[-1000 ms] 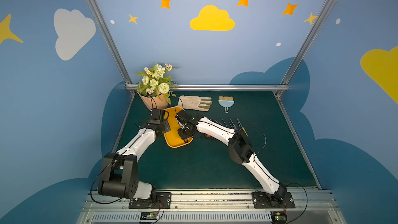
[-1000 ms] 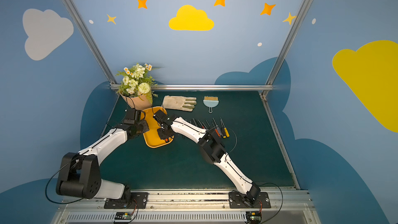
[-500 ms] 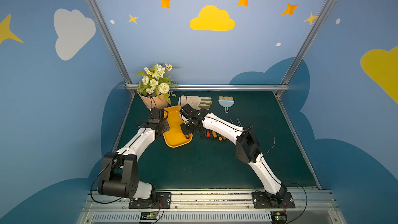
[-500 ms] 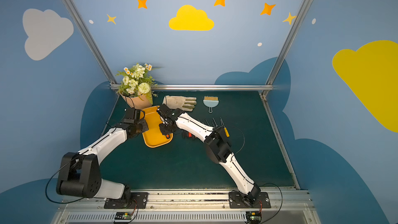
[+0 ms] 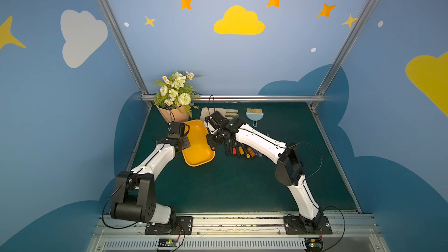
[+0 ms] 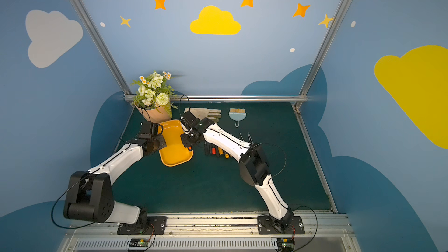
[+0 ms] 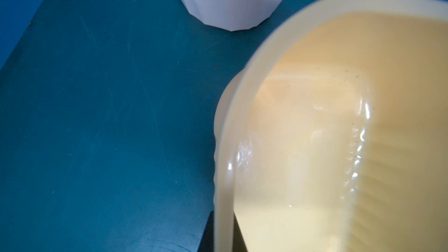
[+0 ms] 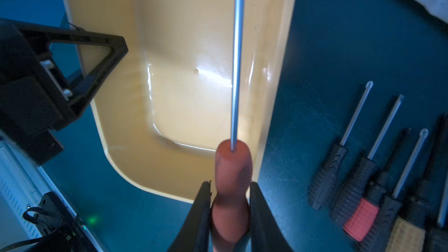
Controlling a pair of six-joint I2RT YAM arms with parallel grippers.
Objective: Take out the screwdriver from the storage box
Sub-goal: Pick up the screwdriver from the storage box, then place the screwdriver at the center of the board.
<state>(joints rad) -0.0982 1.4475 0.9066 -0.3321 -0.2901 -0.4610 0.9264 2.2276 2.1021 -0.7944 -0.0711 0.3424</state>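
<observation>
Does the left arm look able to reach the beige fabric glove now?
Probably not: the left gripper is clamped on the yellow-orange plastic tub, and the right arm sits between it and the glove.

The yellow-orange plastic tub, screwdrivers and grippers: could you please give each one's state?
Yellow-orange plastic storage box, nothing seen inside.
Left gripper, shut on the storage box's rim.
Right gripper, shut on the red-handled screwdriver.
Red-handled screwdriver, held, shaft above the storage box.
Loose screwdrivers, lying side by side on the green mat.
</observation>
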